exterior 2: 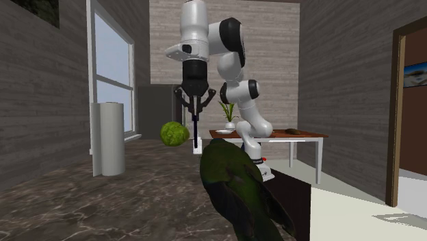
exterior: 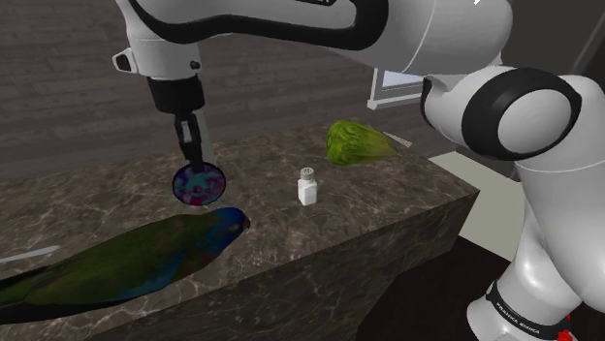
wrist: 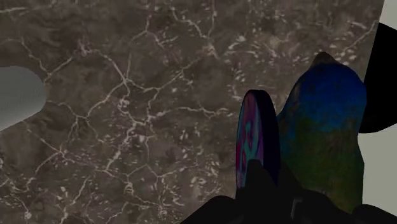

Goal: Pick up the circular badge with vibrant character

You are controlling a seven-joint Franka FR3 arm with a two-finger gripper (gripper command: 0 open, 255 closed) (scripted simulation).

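Marble table (exterior: pixel 388 199) carries a parrot (exterior: pixel 145 257); my gripper (exterior: pixel 197 160) clamps the badge (exterior: pixel 199 186), face-on from the shoulder, edge-on at the wrist.

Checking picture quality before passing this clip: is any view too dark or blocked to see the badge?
Shoulder view: evenly lit, badge plain and colourful. Second exterior view: dim room beside a bright window, parrot crowding the foreground, badge hard to make out. Wrist view: dim overall, yet the badge's pink and blue face reads.
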